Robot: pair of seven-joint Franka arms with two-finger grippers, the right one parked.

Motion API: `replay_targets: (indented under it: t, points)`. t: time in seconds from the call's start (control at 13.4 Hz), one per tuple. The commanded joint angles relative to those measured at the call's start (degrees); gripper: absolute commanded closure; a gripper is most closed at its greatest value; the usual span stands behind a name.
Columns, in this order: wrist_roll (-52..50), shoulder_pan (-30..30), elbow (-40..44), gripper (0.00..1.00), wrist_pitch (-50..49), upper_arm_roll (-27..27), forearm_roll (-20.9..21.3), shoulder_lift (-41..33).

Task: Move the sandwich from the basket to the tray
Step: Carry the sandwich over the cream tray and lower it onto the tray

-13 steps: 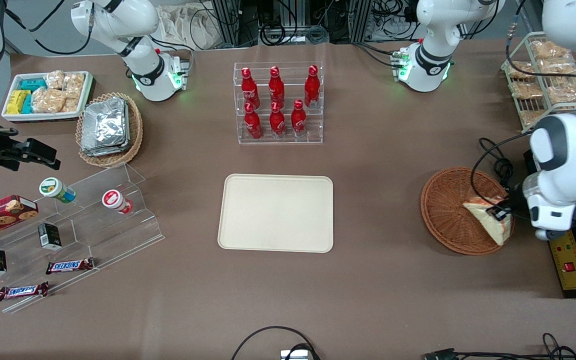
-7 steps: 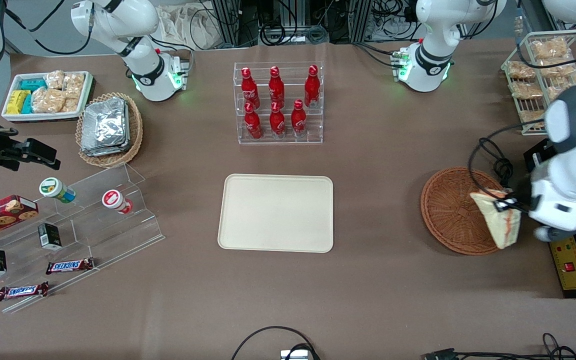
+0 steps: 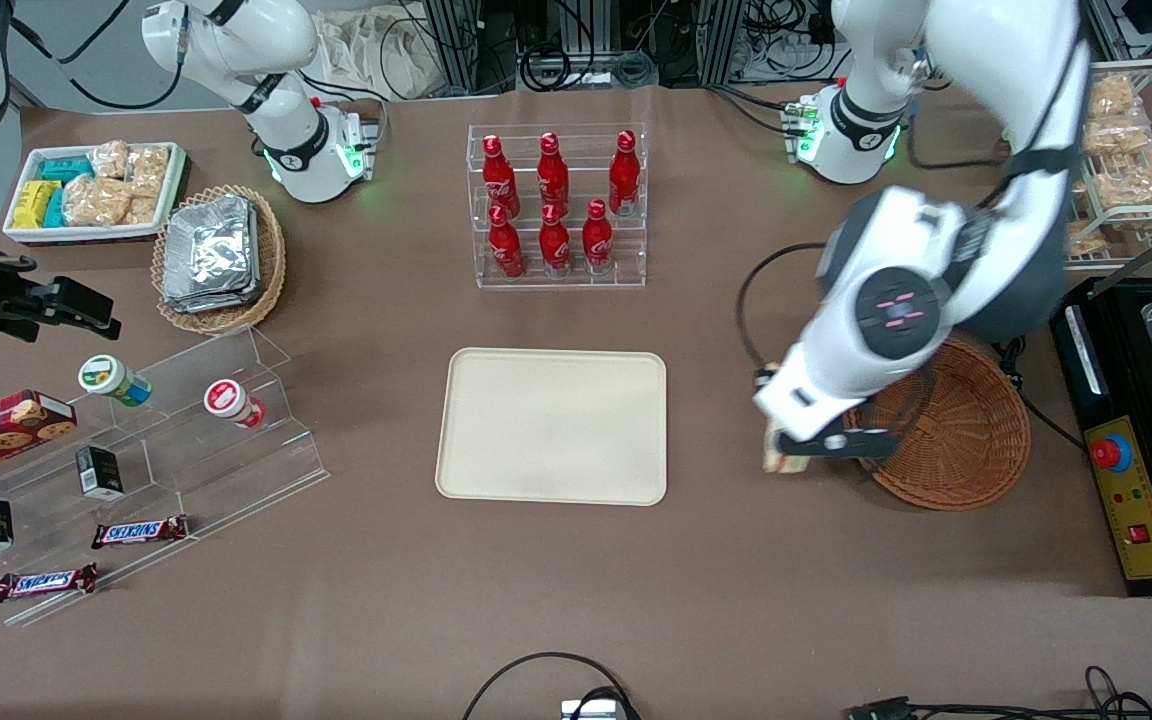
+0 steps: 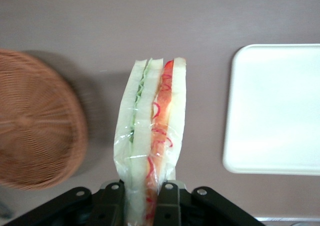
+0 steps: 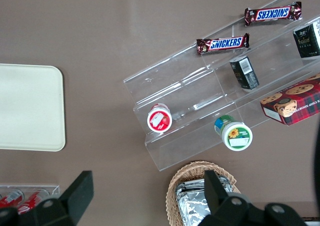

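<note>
The sandwich (image 4: 150, 131), a wrapped wedge of white bread with green and orange-red filling, hangs in the air with my left gripper (image 4: 142, 206) shut on its broad end. In the front view the gripper (image 3: 786, 455) hovers over bare table between the basket (image 3: 976, 450) and the tray (image 3: 551, 425). Only a pale corner of the sandwich (image 3: 772, 452) shows there under the arm. The reddish-brown woven basket (image 4: 35, 121) holds nothing. The cream tray (image 4: 280, 110) is bare.
An acrylic rack of red bottles (image 3: 556, 205) stands farther from the camera than the tray. Toward the parked arm's end are a foil-packet basket (image 3: 221, 255), a white snack bin (image 3: 96, 190) and an acrylic shelf (image 3: 186, 440). A wire snack rack (image 3: 1131, 170) and control box (image 3: 1136, 500) flank the basket.
My gripper has lifted the sandwich out of the basket and carried it across the basket's rim toward the tray. The basket now holds nothing.
</note>
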Motion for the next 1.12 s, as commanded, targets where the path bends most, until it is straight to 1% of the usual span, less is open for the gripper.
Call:
replay_targets:
  t: [0.0,0.07,0.22,0.37,0.45,0.6,0.97,1.04]
  points:
    - [-8.67,-5.64,6.7,1.0,2.01,0.38,-0.27,8.47]
    - [-8.78,-6.79,6.36,1.0,4.72,0.38,-0.36,9.8]
    - [-9.13,-7.15,6.18,1.0,9.12,0.03,-0.45,12.43]
    - [-9.75,-7.06,6.09,1.0,13.69,-2.16,-0.53,15.25]
    - [-9.84,-7.15,6.09,1.0,15.63,-2.34,-0.53,16.3]
    - [-11.85,-7.15,6.09,1.0,17.66,-3.48,-0.88,17.8]
    - [-12.82,-7.15,3.72,1.0,18.37,-4.45,-0.89,18.51]
    - [-14.39,-7.15,3.72,0.94,18.37,-4.72,-0.89,18.51]
